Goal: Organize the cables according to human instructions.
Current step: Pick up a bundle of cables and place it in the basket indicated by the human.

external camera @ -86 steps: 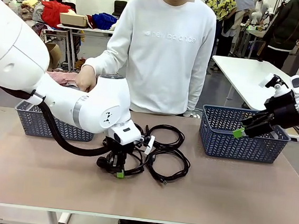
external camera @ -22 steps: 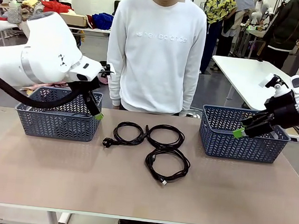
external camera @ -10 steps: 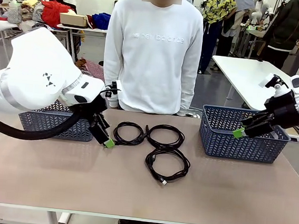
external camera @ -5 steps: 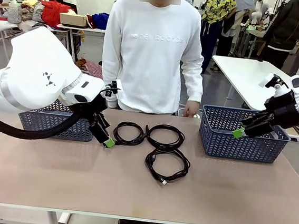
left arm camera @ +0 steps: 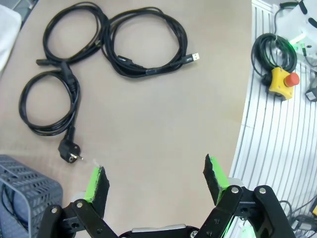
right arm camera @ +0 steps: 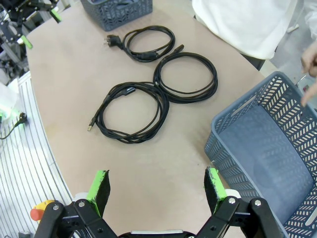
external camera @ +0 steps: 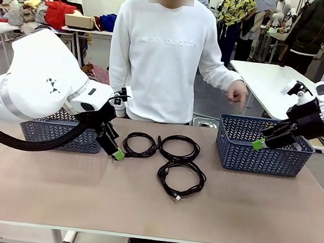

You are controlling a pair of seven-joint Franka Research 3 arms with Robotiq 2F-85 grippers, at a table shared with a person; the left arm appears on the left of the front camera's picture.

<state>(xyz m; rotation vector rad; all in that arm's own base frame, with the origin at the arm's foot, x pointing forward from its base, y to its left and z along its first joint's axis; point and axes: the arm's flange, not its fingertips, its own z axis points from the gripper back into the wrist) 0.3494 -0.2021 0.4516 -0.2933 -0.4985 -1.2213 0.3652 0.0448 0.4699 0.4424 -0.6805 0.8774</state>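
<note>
Three coiled thin black cables (external camera: 158,146) lie near the beige tabletop's (external camera: 256,211) far edge (loops touching), while the green-padded left gripper (left arm camera: 156,178) and right gripper (right arm camera: 156,186) hover empty, jaws spread.

Three cables (external camera: 158,146) on table (external camera: 256,214), between left basket (external camera: 46,131) and right basket (external camera: 262,158).

A beige table (external camera: 57,197) carries two blue-grey slatted baskets near its far edge, well apart: the left basket (external camera: 57,136) and the right basket (external camera: 262,157). Between them lie three black cables flat on the tabletop: a round-plug coil (right arm camera: 148,53) near the left basket, a middle coil (right arm camera: 185,98) touching it, and a USB-tipped coil (right arm camera: 126,90) nearer the robot's side.
</note>
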